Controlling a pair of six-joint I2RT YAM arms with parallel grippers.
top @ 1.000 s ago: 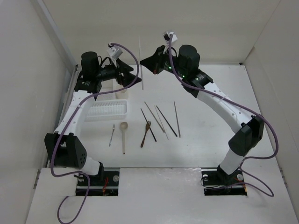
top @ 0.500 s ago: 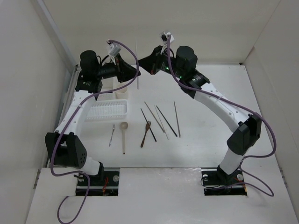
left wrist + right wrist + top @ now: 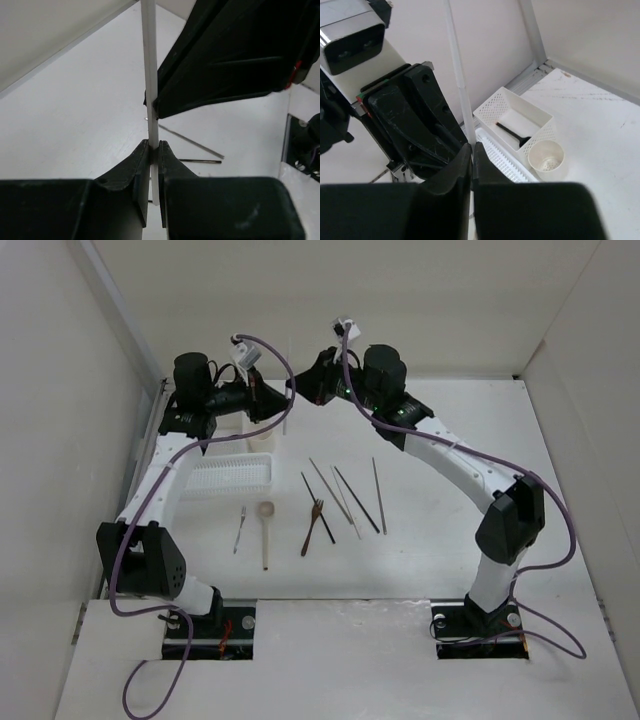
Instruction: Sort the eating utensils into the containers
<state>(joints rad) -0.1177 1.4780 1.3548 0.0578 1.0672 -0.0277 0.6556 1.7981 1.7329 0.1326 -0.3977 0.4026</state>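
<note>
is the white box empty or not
Not empty: a dark utensil lies on the floor of the box, per the right wrist view.

White links [image 3: 455,455], black joints [image 3: 510,525] — purple cables [image 3: 268,342]

Left arm [image 3: 160,475]: I see it climb from its base at the lower left of the top view to the upper left, wrist turned toward the centre.
Left gripper [image 3: 154,146]: fingers pressed in on a pale chopstick [image 3: 149,50] standing upright between them.
Right arm [image 3: 450,455]: arches from the lower right across to the upper centre.
Right gripper [image 3: 471,147]: fingertips pinched on the same stick.
Spacing: the two grippers sit tip to tip, just beside each other.
</note>
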